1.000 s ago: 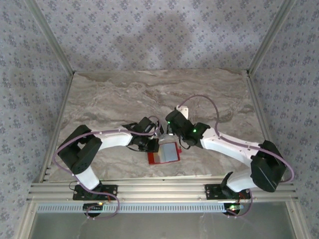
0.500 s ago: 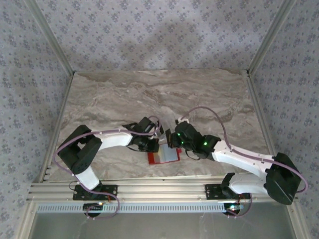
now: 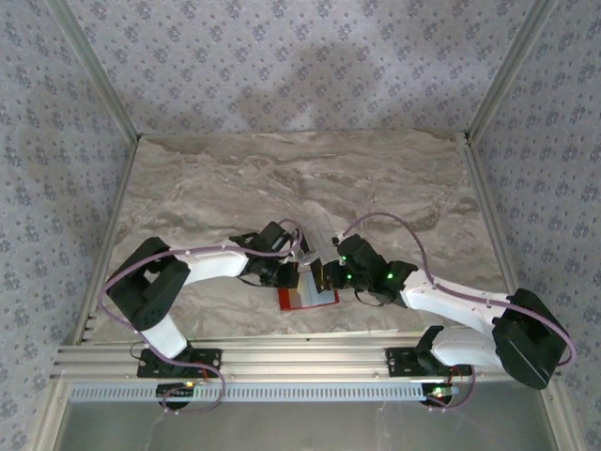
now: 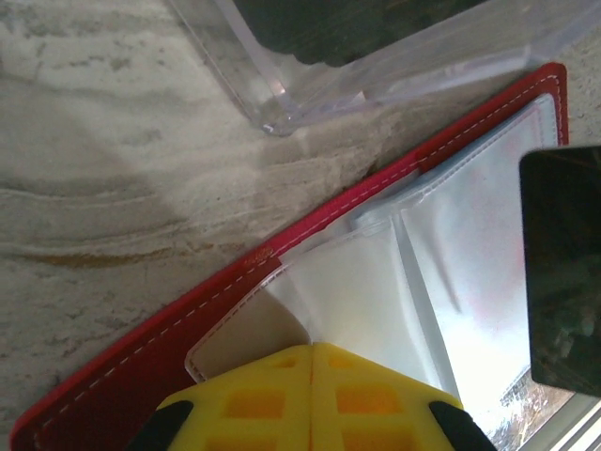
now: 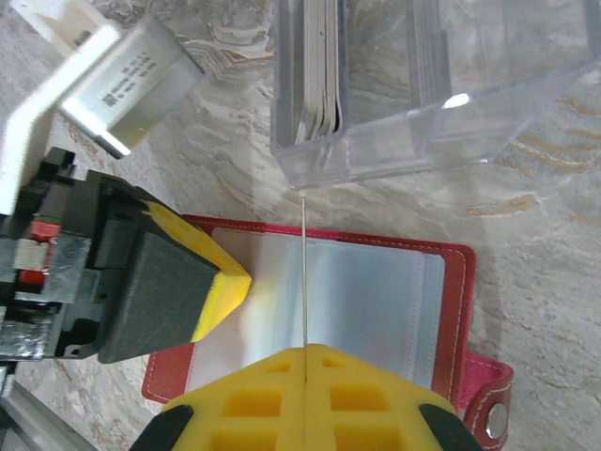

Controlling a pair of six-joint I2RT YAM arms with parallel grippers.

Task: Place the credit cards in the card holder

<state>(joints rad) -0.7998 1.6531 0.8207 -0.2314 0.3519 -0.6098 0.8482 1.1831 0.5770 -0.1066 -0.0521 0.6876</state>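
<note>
I see the card holder [image 3: 302, 299], a red bifold wallet, lying open on the marble table [image 3: 235, 178] with its silvery clear sleeves facing up and its snap tab [image 5: 493, 413] sticking out from one edge. From the overhead camera both arms meet right over it, the left gripper [image 3: 289, 274] above its left half and the right gripper [image 3: 321, 275] above its right half. On my left wrist camera the yellow fingers [image 4: 282, 404] are pressed together, and they appear to pinch a clear inner sleeve of the card holder, which rises up to their tips. On my right wrist camera the jaws are clamped on one credit card [image 5: 304, 282], seen edge-on as a thin line standing upright over the middle of the card holder's sleeves; whether its lower edge touches them I cannot tell. That card shows as a dark rectangle in the left wrist view. Just beyond the card holder's far edge sits a clear plastic box [image 5: 423, 122], with more cards [image 5: 319, 75] standing on edge inside it.
</note>
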